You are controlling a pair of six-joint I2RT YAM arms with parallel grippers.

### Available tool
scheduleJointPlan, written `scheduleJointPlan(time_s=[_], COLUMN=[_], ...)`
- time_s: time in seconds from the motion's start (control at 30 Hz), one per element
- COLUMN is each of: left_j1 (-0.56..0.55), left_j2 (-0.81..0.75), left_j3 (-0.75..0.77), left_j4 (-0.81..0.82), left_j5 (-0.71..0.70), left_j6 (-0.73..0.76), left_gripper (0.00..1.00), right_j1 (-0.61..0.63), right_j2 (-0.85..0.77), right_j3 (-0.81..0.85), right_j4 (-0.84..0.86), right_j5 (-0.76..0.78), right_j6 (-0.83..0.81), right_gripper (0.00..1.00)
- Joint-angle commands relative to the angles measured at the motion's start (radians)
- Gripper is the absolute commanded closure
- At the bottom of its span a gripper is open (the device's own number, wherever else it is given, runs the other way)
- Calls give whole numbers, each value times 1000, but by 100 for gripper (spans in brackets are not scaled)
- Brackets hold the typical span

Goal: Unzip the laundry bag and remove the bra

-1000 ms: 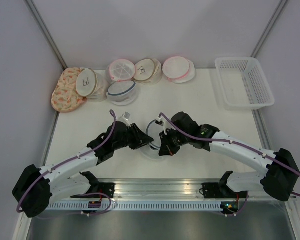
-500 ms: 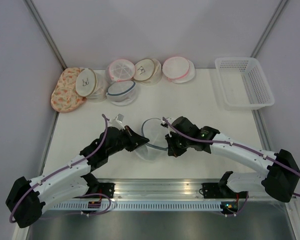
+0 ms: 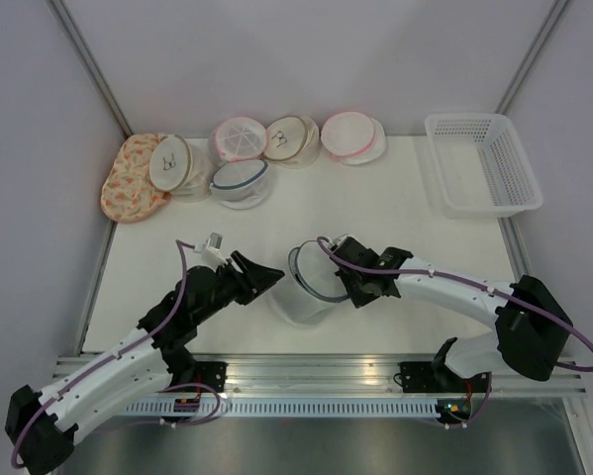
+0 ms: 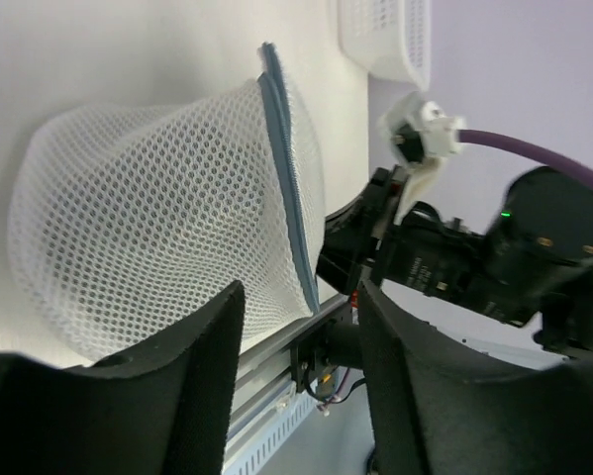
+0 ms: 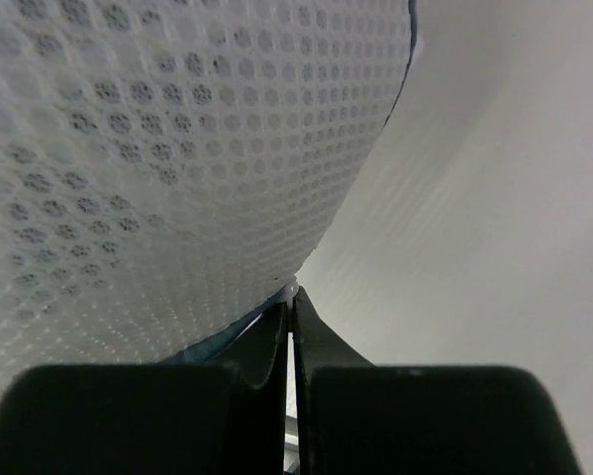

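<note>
My right arm reaches in low from the right with its wrist bent down. The right gripper (image 5: pixel 289 297) is pinched tight on the blue rim of the bag (image 3: pixel 298 293), which stands tipped on its side on the table (image 3: pixel 375 208) between the arms. My left arm lies bent at the left, and the left gripper (image 3: pixel 264 269) points at the bag from just beside it, about half open and holding nothing.
</note>
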Motion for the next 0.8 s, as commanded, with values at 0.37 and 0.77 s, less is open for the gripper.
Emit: scheduleJointPlan(time_s=[0.37, 0.77], left_j1=[2, 2], left_j2=[24, 442], left_j3=[67, 454], left_j4=[-24, -175], left_j5=[-134, -59], left_j6=[176, 350], left_gripper=[41, 41], right_j1=[-2, -4], right_j2=[76, 56], right_j3=[32, 53], right_j4=[-7, -19], right_j5=[208, 206], right_j6=[54, 42], right_gripper=[100, 100])
